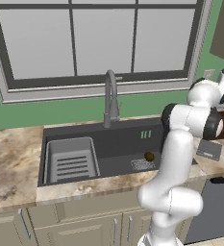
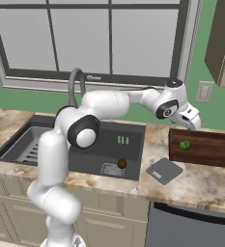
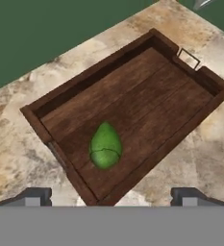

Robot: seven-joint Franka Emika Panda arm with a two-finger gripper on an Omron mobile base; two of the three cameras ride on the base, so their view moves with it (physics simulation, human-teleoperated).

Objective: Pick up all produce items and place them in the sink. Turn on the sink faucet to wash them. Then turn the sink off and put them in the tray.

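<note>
The bright green produce item [image 3: 105,146] lies on the floor of the dark wooden tray [image 3: 147,96], near its lower left corner in the hand view. My gripper [image 3: 112,197] hovers above it, open, fingertips wide apart with nothing between them. From the right base view the gripper [image 2: 191,120] hangs over the tray [image 2: 208,150], on the counter right of the sink, with the green item [image 2: 184,144] inside. The dark brown produce item [image 1: 149,156] [image 2: 122,163] rests in the dark sink [image 1: 118,139] beside the drain grate [image 2: 110,169]. The faucet [image 1: 111,96] stands behind the basin; no water shows.
A light grey ribbed rack [image 1: 71,161] fills the sink's left part. A small flat grey square [image 2: 164,170] lies on the counter between sink and tray. A window and green wall run behind. My arm stretches across the sink's right side.
</note>
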